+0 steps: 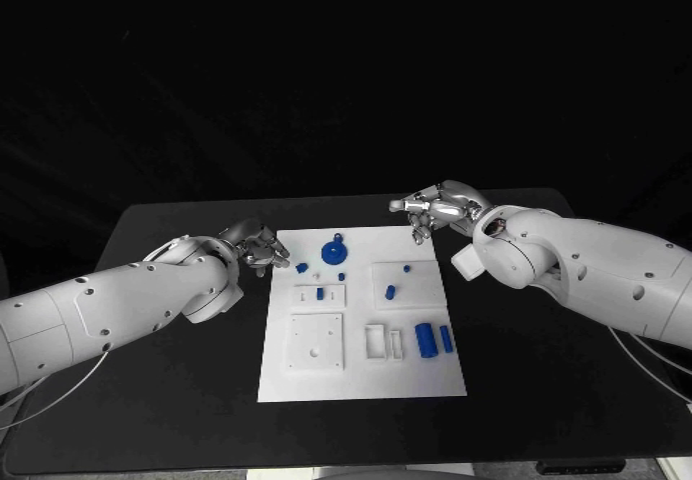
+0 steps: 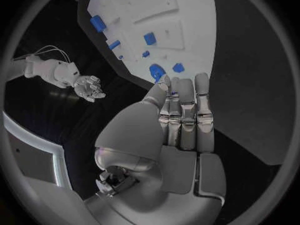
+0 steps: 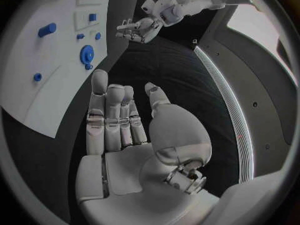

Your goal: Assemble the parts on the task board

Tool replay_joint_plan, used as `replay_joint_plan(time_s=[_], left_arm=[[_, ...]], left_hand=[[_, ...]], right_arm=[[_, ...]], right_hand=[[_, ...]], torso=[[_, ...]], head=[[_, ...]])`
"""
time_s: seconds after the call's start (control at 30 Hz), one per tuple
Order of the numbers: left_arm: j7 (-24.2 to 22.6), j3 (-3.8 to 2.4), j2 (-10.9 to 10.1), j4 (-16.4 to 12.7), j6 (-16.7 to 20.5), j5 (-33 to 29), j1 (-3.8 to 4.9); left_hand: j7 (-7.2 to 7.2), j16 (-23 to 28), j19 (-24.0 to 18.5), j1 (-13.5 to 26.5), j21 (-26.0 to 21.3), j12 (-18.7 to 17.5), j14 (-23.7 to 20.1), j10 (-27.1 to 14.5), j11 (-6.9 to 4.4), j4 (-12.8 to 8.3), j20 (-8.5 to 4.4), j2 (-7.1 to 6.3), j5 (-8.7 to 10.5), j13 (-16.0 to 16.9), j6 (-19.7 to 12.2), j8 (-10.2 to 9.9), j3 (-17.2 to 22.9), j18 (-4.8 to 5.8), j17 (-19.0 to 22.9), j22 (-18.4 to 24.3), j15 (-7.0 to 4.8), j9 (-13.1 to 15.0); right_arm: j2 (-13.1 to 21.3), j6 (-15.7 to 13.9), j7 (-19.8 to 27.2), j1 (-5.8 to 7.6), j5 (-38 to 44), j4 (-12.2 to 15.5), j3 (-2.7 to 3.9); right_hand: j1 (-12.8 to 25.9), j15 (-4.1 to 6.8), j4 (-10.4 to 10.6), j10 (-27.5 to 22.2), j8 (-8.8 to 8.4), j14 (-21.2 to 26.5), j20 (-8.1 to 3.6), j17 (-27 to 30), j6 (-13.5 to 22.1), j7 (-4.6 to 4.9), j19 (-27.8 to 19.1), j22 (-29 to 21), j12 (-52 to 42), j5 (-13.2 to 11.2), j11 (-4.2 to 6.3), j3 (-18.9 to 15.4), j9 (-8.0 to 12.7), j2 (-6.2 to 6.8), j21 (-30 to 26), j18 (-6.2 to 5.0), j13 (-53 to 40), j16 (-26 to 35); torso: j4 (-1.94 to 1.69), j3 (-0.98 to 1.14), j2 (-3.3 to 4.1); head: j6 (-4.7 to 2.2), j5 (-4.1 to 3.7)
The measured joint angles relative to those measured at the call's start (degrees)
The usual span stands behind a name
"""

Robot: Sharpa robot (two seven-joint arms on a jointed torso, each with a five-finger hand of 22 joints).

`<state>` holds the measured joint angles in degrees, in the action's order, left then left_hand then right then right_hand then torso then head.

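The white task board (image 1: 361, 372) lies mid-table with several blue parts on it. A round blue disc with a small knob (image 1: 335, 250) sits near its far edge, and a blue cylinder (image 1: 426, 338) and a blue bar (image 1: 446, 339) lie at its right side. My left hand (image 1: 257, 247) hovers at the board's far left corner, fingers stretched out and holding nothing; its fingers (image 2: 184, 110) point toward the disc (image 2: 156, 72). My right hand (image 1: 437, 208) floats over the far right corner, also holding nothing, with its fingers (image 3: 115, 117) extended.
Small blue pieces (image 1: 302, 267) (image 1: 389, 292) and white recessed blocks (image 1: 316, 342) are spread over the board. The black table (image 1: 173, 400) surrounds it. The right wrist view shows my left hand (image 3: 137, 30) beyond the board (image 3: 56, 85).
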<state>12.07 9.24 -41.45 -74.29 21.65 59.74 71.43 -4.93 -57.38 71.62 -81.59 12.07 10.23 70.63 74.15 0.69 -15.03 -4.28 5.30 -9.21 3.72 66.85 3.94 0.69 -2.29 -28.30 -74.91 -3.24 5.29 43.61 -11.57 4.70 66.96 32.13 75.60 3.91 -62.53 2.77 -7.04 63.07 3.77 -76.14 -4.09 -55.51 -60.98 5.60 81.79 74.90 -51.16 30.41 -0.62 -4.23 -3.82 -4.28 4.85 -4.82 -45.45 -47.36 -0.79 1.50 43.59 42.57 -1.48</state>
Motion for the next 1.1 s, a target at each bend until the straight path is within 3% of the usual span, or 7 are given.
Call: replay_joint_plan(time_s=[0.07, 0.2, 0.4, 0.57, 0.73, 0.97, 1.1], left_arm=[[-1.3, -0.12, 0.5, 0.5, 0.6, 2.5, 0.55], [-3.9, -0.26, 1.9, 2.1, 1.2, 7.5, 1.44], [-7.8, -0.28, 5.0, 5.9, 0.8, 16.0, 2.46], [-10.8, -0.08, 7.7, 9.2, -0.8, 23.2, 3.00], [-12.7, 0.57, 9.8, 11.4, -4.1, 29.5, 3.19], [-13.9, 1.77, 11.5, 13.1, -10.9, 36.8, 3.23], [-14.2, 2.20, 12.1, 13.7, -14.2, 39.5, 3.24]], left_hand=[[-0.14, 1.0, -0.7, -0.8, 0.5, -2.6, 0.3, 0.3, 0.58, -0.8, 0.28, -0.18, 0.27, 0.0, 0.1, 0.0, 1.6, -1.25, 0.4, 0.0, 0.31, -0.4], [-0.28, 1.7, -2.2, -1.4, 3.6, -6.2, 0.3, 0.9, 1.19, -0.8, 0.76, -0.70, 0.42, -0.1, 0.3, 0.0, 4.7, -1.78, 0.4, 0.0, 0.71, -1.1], [0.97, 3.1, -4.0, -1.5, 5.1, -6.4, 0.2, -2.6, 2.04, -1.0, 0.69, -0.83, 1.31, -0.3, -1.6, -0.2, 6.5, -2.21, 0.8, 0.0, 0.79, -1.5], [1.93, 3.8, -5.1, -0.7, 6.0, -6.5, -0.2, -6.4, 2.07, -1.1, 1.03, -2.16, 2.23, -0.3, -3.2, -0.2, 8.7, -2.61, 1.1, 0.0, 0.78, -1.6], [2.22, 4.0, -6.0, -0.8, 7.7, -6.5, -0.6, -7.5, 1.62, -1.0, 1.12, -3.89, 2.87, -0.3, -3.5, -0.2, 10.7, -2.62, 1.1, 0.0, 0.80, -1.6], [2.38, 4.0, -8.4, -2.7, 11.5, -6.5, -1.0, -9.1, 1.05, -1.3, 1.35, -6.39, 1.00, -0.3, -3.6, -0.2, 13.7, -2.63, 1.3, 0.0, 0.71, -1.5], [2.38, 3.7, -9.4, -2.6, 14.2, -6.5, -1.2, -9.2, 0.97, -1.3, 1.40, -7.32, 0.97, -0.3, -3.6, -0.2, 15.8, -2.63, 1.3, 0.0, 0.59, -1.5]], right_arm=[[-0.1, 0.0, 0.0, 0.00, 0.1, 0.0, 0.00], [-0.2, 0.0, 0.0, 0.00, 0.3, -0.1, 0.00], [-0.5, 0.0, 0.0, 0.00, 0.6, -0.2, 0.00], [-0.7, 0.0, 0.0, -0.01, 0.9, -0.2, 0.00], [-0.8, 0.0, 0.0, -0.01, 1.0, -0.3, 0.00], [-1.0, 0.0, 0.1, -0.01, 1.1, -0.3, 0.00], [-1.1, 0.0, 0.1, -0.01, 1.2, -0.4, 0.00]], right_hand=[[0.0, 0.00, 0.0, 0.0, 0.00, 0.0, 0.00, 0.0, 0.0, 0.00, 0.0, 0.0, 0.0, 0.0, 0.00, 0.0, 0.0, 0.00, 0.0, 0.00, 0.0, 0.0], [0.0, 0.00, 0.0, 0.0, 0.00, 0.0, 0.00, 0.0, 0.0, 0.00, 0.0, 0.0, 0.0, 0.0, 0.00, 0.0, 0.0, 0.00, 0.0, 0.00, 0.0, 0.0], [0.0, 0.00, 0.0, 0.0, 0.00, 0.0, 0.00, 0.0, 0.0, 0.00, 0.0, 0.0, 0.0, 0.0, 0.00, 0.0, 0.0, 0.00, 0.0, 0.00, 0.0, 0.0], [0.0, 0.00, 0.0, 0.0, 0.00, 0.0, 0.00, 0.0, 0.0, 0.00, 0.0, 0.0, 0.0, 0.0, 0.00, 0.0, 0.0, 0.00, 0.0, 0.00, 0.0, 0.0], [0.0, 0.00, 0.0, 0.0, 0.00, 0.0, 0.00, 0.0, 0.0, 0.00, 0.0, 0.0, 0.0, 0.0, 0.00, 0.0, 0.0, 0.00, 0.0, 0.00, 0.0, 0.0], [0.0, 0.00, 0.0, 0.0, 0.00, 0.0, 0.00, 0.0, 0.0, 0.00, 0.0, 0.0, 0.0, 0.0, 0.00, 0.0, 0.0, 0.00, 0.0, 0.00, 0.0, 0.0], [0.0, 0.00, 0.0, 0.0, 0.00, 0.0, 0.00, 0.0, 0.0, 0.00, 0.0, 0.0, 0.0, 0.0, 0.00, 0.0, 0.0, 0.00, 0.0, 0.00, 0.0, 0.0]], torso=[[0.02, 0.00, 0.00], [0.07, -0.01, 0.01], [0.10, -0.03, 0.07], [0.10, -0.02, 0.07], [0.09, -0.01, 0.07], [0.07, -0.01, 0.05], [0.04, -0.03, 0.05]], head=[[-0.14, 0.07], [-0.36, 0.21], [-0.53, 0.33], [-0.62, 0.34], [-0.70, 0.39], [-0.71, 0.39], [-0.71, 0.32]])
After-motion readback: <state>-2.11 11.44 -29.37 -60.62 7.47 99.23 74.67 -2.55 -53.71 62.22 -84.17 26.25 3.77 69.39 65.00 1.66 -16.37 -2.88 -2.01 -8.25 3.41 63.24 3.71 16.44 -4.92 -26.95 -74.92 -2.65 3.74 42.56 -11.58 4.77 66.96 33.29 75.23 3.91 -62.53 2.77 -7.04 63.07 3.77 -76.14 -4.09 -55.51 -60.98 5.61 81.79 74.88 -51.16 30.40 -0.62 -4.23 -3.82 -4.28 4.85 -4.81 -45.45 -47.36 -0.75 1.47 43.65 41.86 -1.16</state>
